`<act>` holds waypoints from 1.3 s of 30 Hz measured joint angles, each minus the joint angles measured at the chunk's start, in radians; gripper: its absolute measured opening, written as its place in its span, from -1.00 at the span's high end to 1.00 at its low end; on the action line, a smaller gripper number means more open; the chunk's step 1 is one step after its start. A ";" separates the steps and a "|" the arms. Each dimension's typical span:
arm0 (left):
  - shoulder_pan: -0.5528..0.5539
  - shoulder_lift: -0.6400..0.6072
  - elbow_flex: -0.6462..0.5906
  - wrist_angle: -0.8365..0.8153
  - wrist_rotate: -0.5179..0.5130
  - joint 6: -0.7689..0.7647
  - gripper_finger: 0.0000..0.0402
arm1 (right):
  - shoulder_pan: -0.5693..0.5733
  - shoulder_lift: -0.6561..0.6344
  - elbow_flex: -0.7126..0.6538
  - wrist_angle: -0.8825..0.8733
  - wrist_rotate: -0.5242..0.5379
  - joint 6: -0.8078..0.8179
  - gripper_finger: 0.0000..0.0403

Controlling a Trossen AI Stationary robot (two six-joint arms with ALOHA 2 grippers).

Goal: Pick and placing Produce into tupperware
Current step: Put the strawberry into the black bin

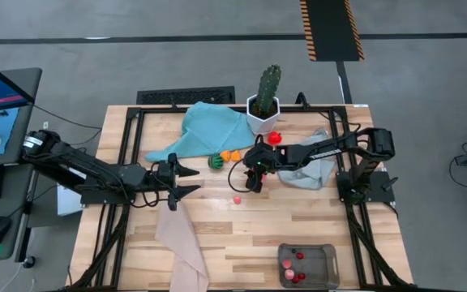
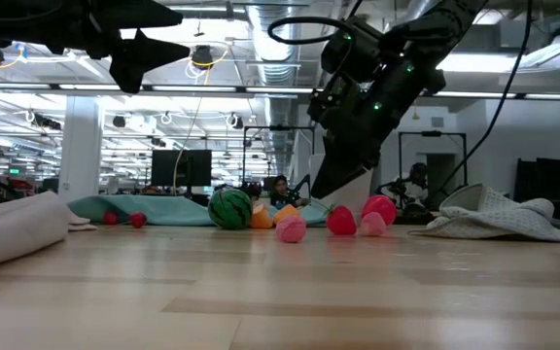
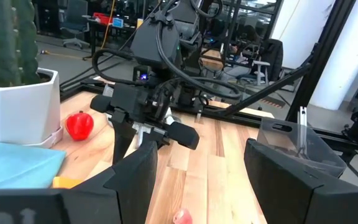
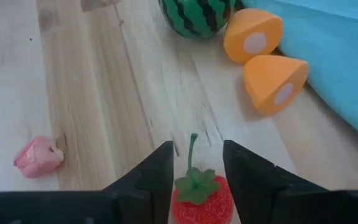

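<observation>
Straddling a strawberry (image 4: 201,199) with right gripper (image 4: 196,169) open; light, hard, slick — pinching mid-body, avoiding stem.

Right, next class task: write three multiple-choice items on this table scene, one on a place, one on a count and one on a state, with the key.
1. Where is the right gripper?
A. folded back at its own base
B. at the red strawberry, near the striped watermelon ball
C. out of sight of every camera

2. How many orange halves lie beside the watermelon ball?
A. one
B. two
C. four

3. What state is the left gripper in?
A. open, holding nothing
B. shut on a spoon
C. shut on a banana

Key:
1 B: the right wrist view shows the strawberry right at the gripper, with the ball just beyond.
2 B: two cut orange pieces sit side by side next to the ball.
3 A: the high view shows its fingers spread above the bare table.
</observation>
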 joint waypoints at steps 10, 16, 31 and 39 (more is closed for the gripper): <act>0.000 0.000 0.000 0.000 0.000 0.000 -0.15 | 0.000 0.008 0.000 0.012 0.000 0.001 0.27; 0.000 0.000 0.000 0.000 0.000 0.000 -0.15 | 0.004 0.033 0.002 0.030 0.000 -0.002 0.26; 0.000 0.000 0.000 -0.001 0.000 0.000 -0.15 | -0.003 0.033 0.000 0.010 -0.003 0.001 0.62; 0.000 0.000 0.000 -0.001 0.000 0.000 -0.15 | -0.003 0.033 0.000 -0.001 -0.003 0.021 0.90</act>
